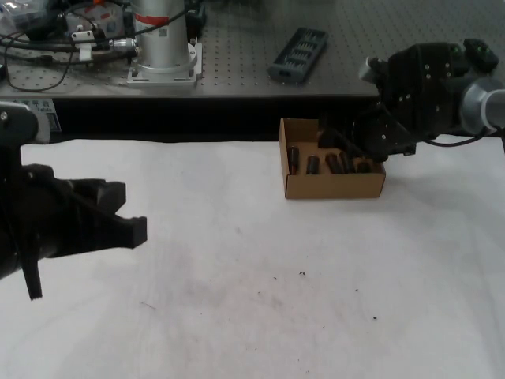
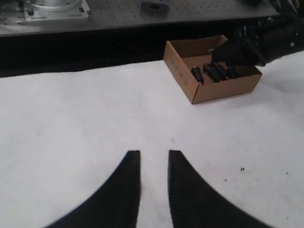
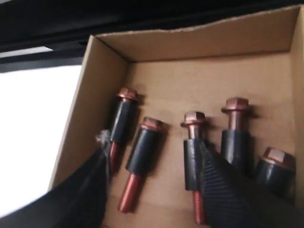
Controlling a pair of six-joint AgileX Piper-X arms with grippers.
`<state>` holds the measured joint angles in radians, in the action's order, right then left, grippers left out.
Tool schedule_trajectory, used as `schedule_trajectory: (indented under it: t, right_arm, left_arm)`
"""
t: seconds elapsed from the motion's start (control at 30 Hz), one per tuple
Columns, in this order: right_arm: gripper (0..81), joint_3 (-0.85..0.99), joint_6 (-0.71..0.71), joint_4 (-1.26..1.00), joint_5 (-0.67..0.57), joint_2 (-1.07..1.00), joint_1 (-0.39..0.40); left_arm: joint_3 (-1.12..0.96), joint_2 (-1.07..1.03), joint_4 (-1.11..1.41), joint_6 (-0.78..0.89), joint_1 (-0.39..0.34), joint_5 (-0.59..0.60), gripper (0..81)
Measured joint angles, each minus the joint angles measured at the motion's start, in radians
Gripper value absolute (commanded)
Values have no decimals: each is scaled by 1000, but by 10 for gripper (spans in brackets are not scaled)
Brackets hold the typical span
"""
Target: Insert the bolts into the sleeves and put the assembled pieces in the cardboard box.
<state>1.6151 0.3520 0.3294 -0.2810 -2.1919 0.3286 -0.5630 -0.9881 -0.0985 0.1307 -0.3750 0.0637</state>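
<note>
Over the box [image 1: 331,188], the right gripper [image 3: 153,151] hangs low with its fingers [image 3: 78,194] spread wide: released and clamping nothing. Two of the assembled pieces [image 3: 236,140] lie in the gap between the fingers. One finger runs just beside a third piece, but whether it touches cannot be told.

Five pieces lie on the box floor, side by side. Each is a copper-coloured bolt [image 3: 129,190] pushed through a black sleeve [image 3: 124,121]. The long axes of four are close to parallel and run from the gripper's side toward the box's far wall. Their hexagonal flanged heads point at that wall and their threaded ends point back toward the gripper. The fifth, at the end of the row, is partly hidden behind a finger and shows mostly its head.

The box sits at the far edge of the white cloth [image 1: 237,300], right of centre in the high view, open side up. Faint print on its side wall is too small to read, as is a sticker on the metal post [image 1: 162,31] on the bench behind.

The left gripper [image 2: 154,154] hovers above bare cloth, well apart from the box. Its fingers are parted by a narrow gap and hold nothing.
</note>
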Motion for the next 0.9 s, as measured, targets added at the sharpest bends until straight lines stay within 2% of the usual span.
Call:
schedule_trajectory:
  t: [0.1,0.2,0.27,0.4,0.43,0.47,0.57,0.63,0.73,0.8,0.9]
  right_arm:
    - [260,-5,-32,82,-20,33,3]
    - [155,-56,-141,92,-39,123,19]
    - [110,-164,-197,15,-51,277,48]
    - [1,-332,-176,-117,-71,447,79]
    - [39,-383,-162,-145,-75,492,88]
    - [52,-451,-141,-186,-77,545,98]
    - [54,-578,-106,-265,-79,629,118]
    - [54,-782,-86,-382,-83,732,156]
    - [54,-929,-38,-485,-95,799,188]
    - [54,-1039,-12,-580,-98,848,190]
    - [54,-1103,-7,-634,-105,867,190]
  left_arm:
    - [0,0,55,31,0,17,159]
    - [0,-7,123,74,0,37,159]
    - [0,-32,209,114,0,67,158]
    - [0,-133,388,153,-15,95,62]
    - [0,-157,435,153,-22,95,15]
    - [0,-184,481,159,-31,97,6]
    - [0,-234,566,170,-52,96,6]
    - [0,-276,618,170,-73,96,6]
    - [0,-331,662,159,-117,113,6]
    - [0,-377,672,152,-154,186,6]
    - [0,-402,676,131,-188,243,6]
